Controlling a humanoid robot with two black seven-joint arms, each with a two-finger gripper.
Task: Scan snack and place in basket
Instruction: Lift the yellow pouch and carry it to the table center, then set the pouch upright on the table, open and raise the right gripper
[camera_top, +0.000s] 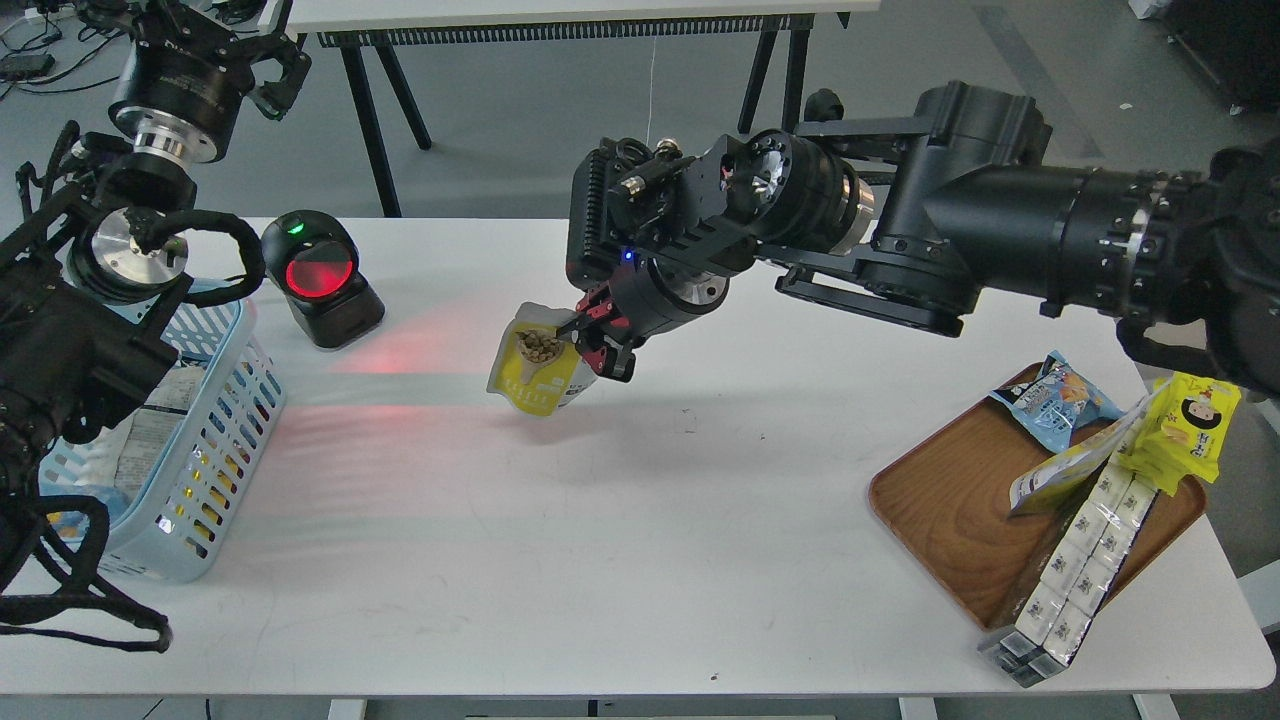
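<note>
The snack (535, 368) is a small yellow and pale pouch with a picture of tan beans. My right gripper (597, 342) is shut on its right edge and holds it just above the middle of the white table (600, 560), in the scanner's red light. The black scanner (320, 278) with a glowing red window stands at the back left. The light blue slotted basket (195, 445) stands at the left edge with packs inside. My left gripper (268, 62) is raised at the top left, far above the basket; its fingers stand apart and hold nothing.
A brown wooden tray (950, 500) at the right front holds a blue chip bag (1052, 398), a bright yellow pack with a cartoon face (1188, 428) and a long row of small white boxes (1075, 560). My left arm's thick links overhang the basket's left and back sides.
</note>
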